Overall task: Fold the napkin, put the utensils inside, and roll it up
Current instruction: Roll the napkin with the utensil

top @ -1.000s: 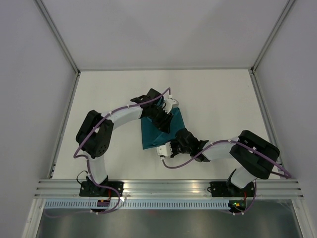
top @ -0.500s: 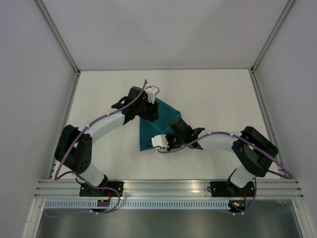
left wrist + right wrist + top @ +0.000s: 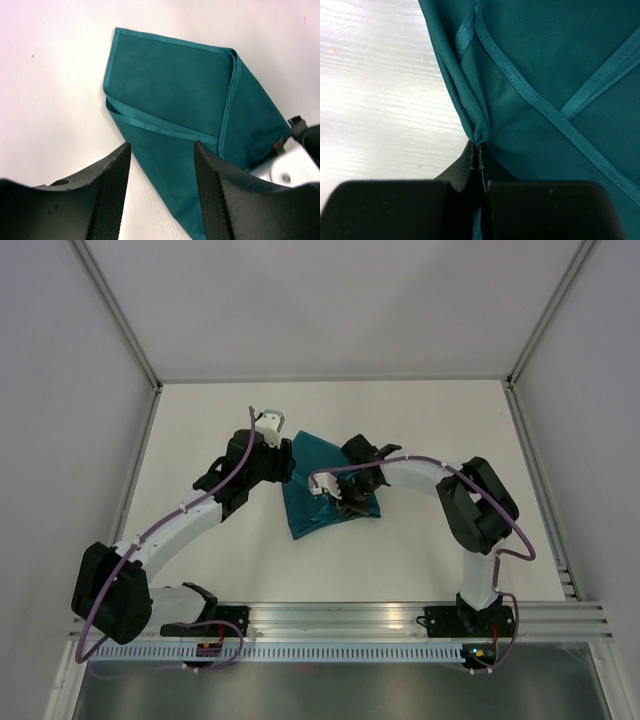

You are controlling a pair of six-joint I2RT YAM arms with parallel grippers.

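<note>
From above, the napkin (image 3: 318, 508) lies folded near the middle of the table (image 3: 450, 420), between the two grippers. The left gripper (image 3: 287, 462) sits just beside the cloth's far left edge. The right gripper (image 3: 345, 502) is down on the cloth's right part, with its arm reaching in from the right. A second ago the napkin was a four-sided shape lying in nearly the same place. Since then the right gripper has stayed at nearly the same spot on the cloth, and the left arm has stretched out and drawn back from over the napkin to its left edge.

In the left wrist view, the left gripper (image 3: 160, 175) hangs above the napkin (image 3: 170, 90) with its jaws wide apart and nothing between the fingers (image 3: 111, 195). The cloth shows hemmed flaps folded over one another, and the right arm (image 3: 295, 160) touches it at the right edge of the picture.

In the right wrist view, the right gripper (image 3: 480, 167) is fully closed. It pinches a gathered fold at the edge of the napkin (image 3: 555, 75), and bare table (image 3: 380, 100) shows to the left.
</note>
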